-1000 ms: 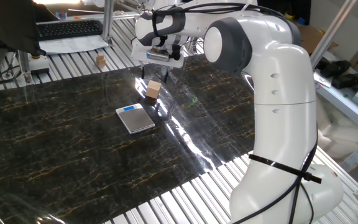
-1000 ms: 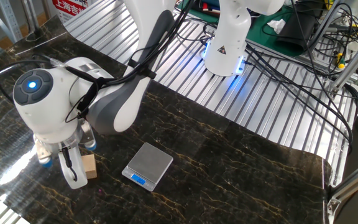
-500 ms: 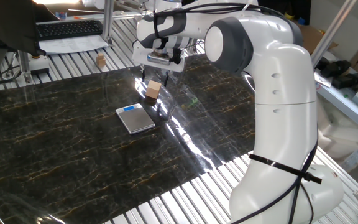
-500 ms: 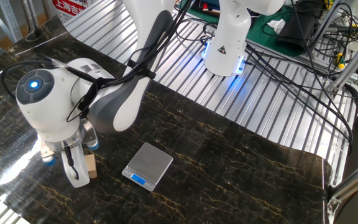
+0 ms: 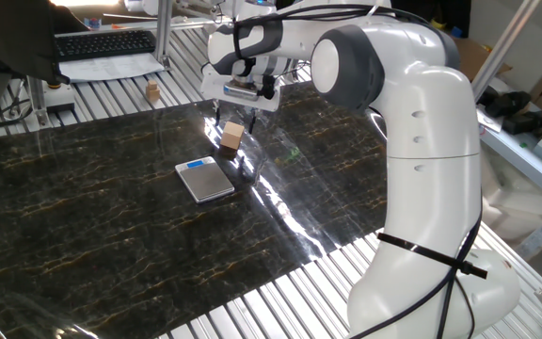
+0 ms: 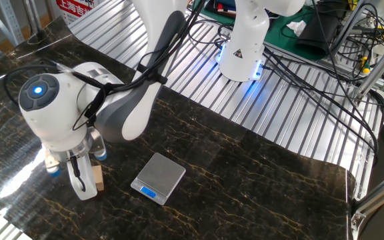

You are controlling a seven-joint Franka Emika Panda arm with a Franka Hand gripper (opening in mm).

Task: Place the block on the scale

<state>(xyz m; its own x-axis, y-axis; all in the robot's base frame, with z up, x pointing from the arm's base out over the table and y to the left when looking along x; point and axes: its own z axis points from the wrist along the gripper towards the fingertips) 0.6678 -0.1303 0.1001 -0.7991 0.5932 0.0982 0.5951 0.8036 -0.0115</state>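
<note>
The block point(image 5: 231, 137) is a small light-tan wooden cube standing on the dark marble table just behind the scale. In the other fixed view the block point(image 6: 99, 178) is partly hidden by my gripper's white camera mount. The scale point(image 5: 205, 178) is flat and silver with a blue display strip, and it also shows in the other fixed view point(image 6: 159, 177) with nothing on it. My gripper point(image 5: 234, 124) points down over the block, with the jaws apart on either side of it. Both fingers are visible.
A tinier tan wooden piece point(image 5: 151, 91) stands on the slatted metal bench behind the marble sheet. A keyboard point(image 5: 106, 42) and papers lie at the back left. A second robot base point(image 6: 244, 47) with cables stands beyond the table.
My gripper has shifted slightly sideways around the block. The block and the scale have stayed in place.
</note>
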